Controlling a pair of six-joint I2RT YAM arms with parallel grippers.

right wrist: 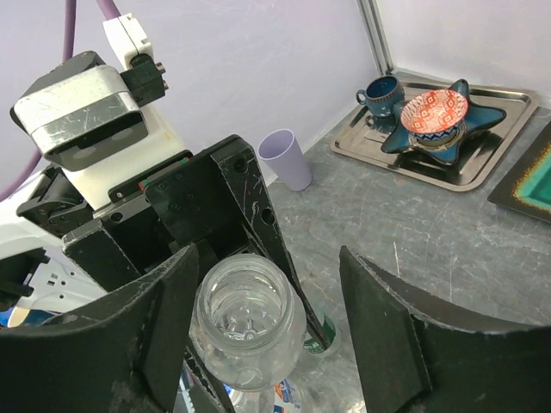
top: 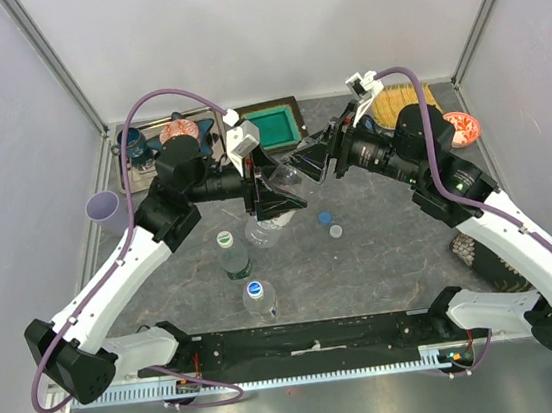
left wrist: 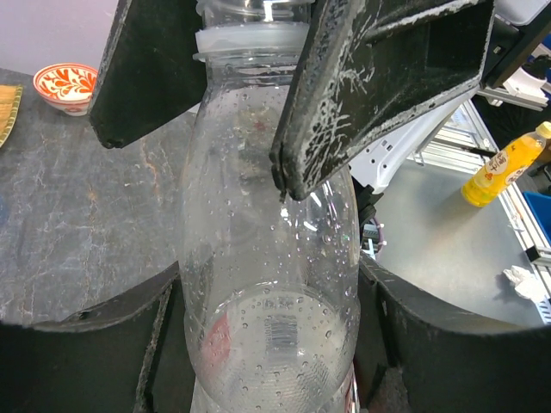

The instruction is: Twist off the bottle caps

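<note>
My left gripper [top: 272, 192] is shut on the body of a clear bottle [left wrist: 271, 284], held up off the table. The bottle's mouth [right wrist: 248, 310] is bare, with no cap on it. My right gripper [right wrist: 267, 331] is open with its jaws on either side of the neck: the left finger is close against it and the right finger stands well apart. A blue cap [top: 325, 217] and a pale grey-white cap [top: 335, 230] lie loose on the table. Two capped bottles stand nearer the front, one with a green-and-white cap [top: 225, 240] and one with a blue-and-white cap [top: 255, 290].
The held bottle's lower part shows just under the left gripper. A lilac cup [top: 107, 207] stands at the left wall. At the back are a metal tray [right wrist: 482, 146] with a red-patterned bowl [right wrist: 435, 114], a green tray [top: 271, 126] and a bamboo mat [top: 399, 101].
</note>
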